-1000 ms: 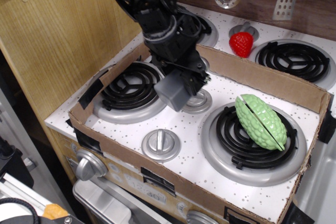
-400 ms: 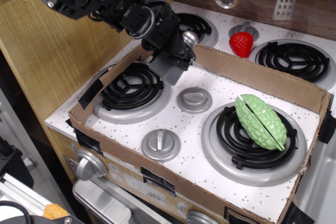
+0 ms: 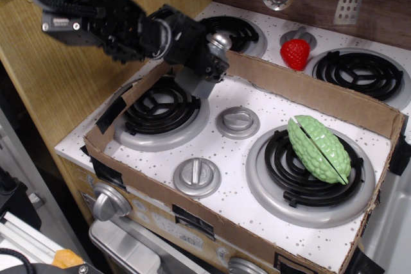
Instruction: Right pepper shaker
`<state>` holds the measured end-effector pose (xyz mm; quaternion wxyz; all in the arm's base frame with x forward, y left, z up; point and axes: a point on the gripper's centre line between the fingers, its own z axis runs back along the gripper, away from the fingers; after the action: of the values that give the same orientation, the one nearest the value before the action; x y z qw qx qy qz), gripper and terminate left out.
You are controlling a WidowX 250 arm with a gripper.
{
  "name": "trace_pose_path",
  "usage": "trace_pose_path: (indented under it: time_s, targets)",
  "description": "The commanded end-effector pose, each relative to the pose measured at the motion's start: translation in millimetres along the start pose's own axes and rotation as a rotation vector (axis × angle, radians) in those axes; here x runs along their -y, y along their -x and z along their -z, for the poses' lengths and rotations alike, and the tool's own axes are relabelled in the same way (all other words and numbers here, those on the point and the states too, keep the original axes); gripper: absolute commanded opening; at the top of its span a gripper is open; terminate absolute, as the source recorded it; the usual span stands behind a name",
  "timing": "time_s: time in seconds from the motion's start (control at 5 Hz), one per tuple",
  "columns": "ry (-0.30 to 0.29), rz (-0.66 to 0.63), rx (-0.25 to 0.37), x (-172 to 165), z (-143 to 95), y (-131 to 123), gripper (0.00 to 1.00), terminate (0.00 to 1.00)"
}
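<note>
End effector (image 3: 204, 63) clamps the pepper shaker (image 3: 204, 72), lifted and tilted above the left burner (image 3: 157, 112) at the cardboard box (image 3: 308, 91) edge; next, probably lower upright and release.

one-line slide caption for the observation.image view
Gripper holds the tilted grey pepper shaker above the left burner of a boxed toy stove.

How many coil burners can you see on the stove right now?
4: front left inside the cardboard box, front right under the green gourd, back left behind the arm, back right. None seems hidden.
</note>
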<state>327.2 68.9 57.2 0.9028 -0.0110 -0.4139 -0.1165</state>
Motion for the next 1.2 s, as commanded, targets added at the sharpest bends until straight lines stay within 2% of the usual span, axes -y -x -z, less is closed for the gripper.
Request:
trace_pose_path:
  time_s: [0.0,0.2,0.6,0.8,1.0]
  targets:
    - [-0.138,0.039,0.161,-11,-18,13,0.0,0.0]
    - [-0.154,0.014,0.229,-14,-21,23,0.0,0.0]
    - [-0.074,-0.038,0.281,-16,-15,35,0.0,0.0]
    - [-0.064,-0.061,0.262,-12,-18,37,1.0,0.0]
    - [-0.084,-0.071,0.265,-5,-24,36,1.0,0.0]
